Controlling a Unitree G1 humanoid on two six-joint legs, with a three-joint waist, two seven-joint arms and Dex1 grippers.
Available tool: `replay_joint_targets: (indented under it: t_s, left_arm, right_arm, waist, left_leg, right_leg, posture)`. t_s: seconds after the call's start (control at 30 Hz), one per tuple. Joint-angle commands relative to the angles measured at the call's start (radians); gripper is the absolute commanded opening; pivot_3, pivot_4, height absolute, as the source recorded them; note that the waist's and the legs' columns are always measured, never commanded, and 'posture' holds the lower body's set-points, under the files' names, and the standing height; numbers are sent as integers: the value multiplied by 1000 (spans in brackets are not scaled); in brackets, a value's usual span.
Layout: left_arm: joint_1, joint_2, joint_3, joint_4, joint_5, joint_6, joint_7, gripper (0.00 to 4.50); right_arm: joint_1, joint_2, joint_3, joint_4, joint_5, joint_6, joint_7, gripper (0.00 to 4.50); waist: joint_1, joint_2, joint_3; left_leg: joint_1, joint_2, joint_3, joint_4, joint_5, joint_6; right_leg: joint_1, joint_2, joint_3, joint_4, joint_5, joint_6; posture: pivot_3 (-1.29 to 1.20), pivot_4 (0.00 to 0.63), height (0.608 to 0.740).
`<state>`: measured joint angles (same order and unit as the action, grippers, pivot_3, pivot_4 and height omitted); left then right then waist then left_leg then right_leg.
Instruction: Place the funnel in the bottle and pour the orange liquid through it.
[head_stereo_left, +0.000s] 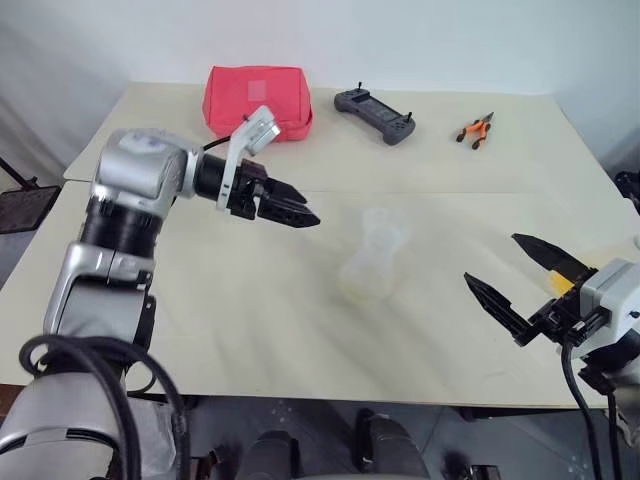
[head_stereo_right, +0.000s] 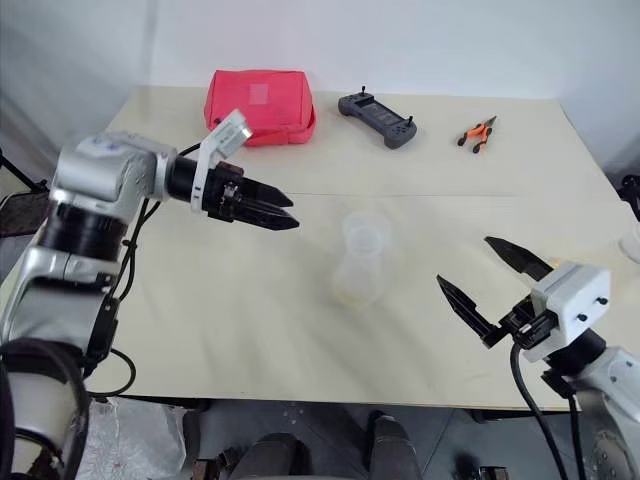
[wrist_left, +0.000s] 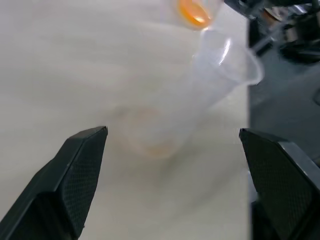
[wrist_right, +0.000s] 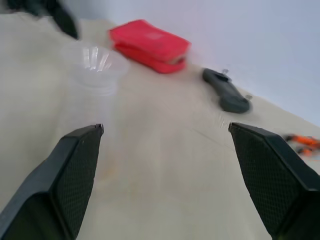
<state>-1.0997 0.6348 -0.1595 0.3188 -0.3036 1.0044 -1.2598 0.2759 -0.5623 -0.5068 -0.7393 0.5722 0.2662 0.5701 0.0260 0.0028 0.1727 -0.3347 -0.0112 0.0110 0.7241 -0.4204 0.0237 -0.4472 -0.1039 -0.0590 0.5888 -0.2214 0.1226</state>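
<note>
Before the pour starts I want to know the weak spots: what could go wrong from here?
The funnel sits loose in the bottle, with no pincer holding either; a nudge could tip the light pair. The left pincer hangs open close beside it. The orange liquid waits in a shallow cup, which may spill on pickup.

A wide bench (head_stereo_left: 420, 330) with a pale cream, faintly wood-grained top is seen across most of the scene; a thin seam is visible running across it, as of 2 panels joined. Behind the bench a plain white wall (head_stereo_left: 400, 40) is seen, evenly and softly lit, with no hard shadows cast on it. Below the bench's near edge a dark grey floor (head_stereo_right: 420, 440) is visible. At the far left a dark piece of furniture (head_stereo_left: 22, 205) is partly seen beside the bench; what it is cannot be told.
</note>
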Motion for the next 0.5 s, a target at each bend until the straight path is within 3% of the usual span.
replay_joint_targets:
  t_s: [0.03,0.17,0.27,0.5]
  left_arm:
    - [83,3,112,-143,-45,-60,81,4486]
    - [249,-17,203,-194,-54,-175,173,4486]
    - [392,-76,271,-217,-81,-365,190,4486]
    - [513,-217,334,-167,-212,-748,-1,4486]
  right_arm:
    - [24,47,-27,-67,-19,8,-100,4209]
    - [57,133,3,-126,-82,42,-240,4209]
    - [100,204,54,-185,-146,72,-334,4209]
    - [180,347,145,-241,-278,94,-497,4209]
  waist:
    - [1,0,0]
    - [-1,1,-1]
    - [-2,3,-2]
    - [3,2,-2]
  left_leg:
    - [0,-1,0,1,0,0]
    - [1,-6,0,1,0,0]
    - [2,-5,1,1,0,-1]
    - [1,-6,0,2,1,-1]
  right_leg:
    - [0,-1,0,0,0,0]
    - [0,-1,0,1,0,1]
    - [0,-1,1,2,0,0]
    - [1,-1,0,2,0,0]
  posture:
    - [0,150,740]
    - [0,150,740]
    - [0,150,740]
    - [0,150,740]
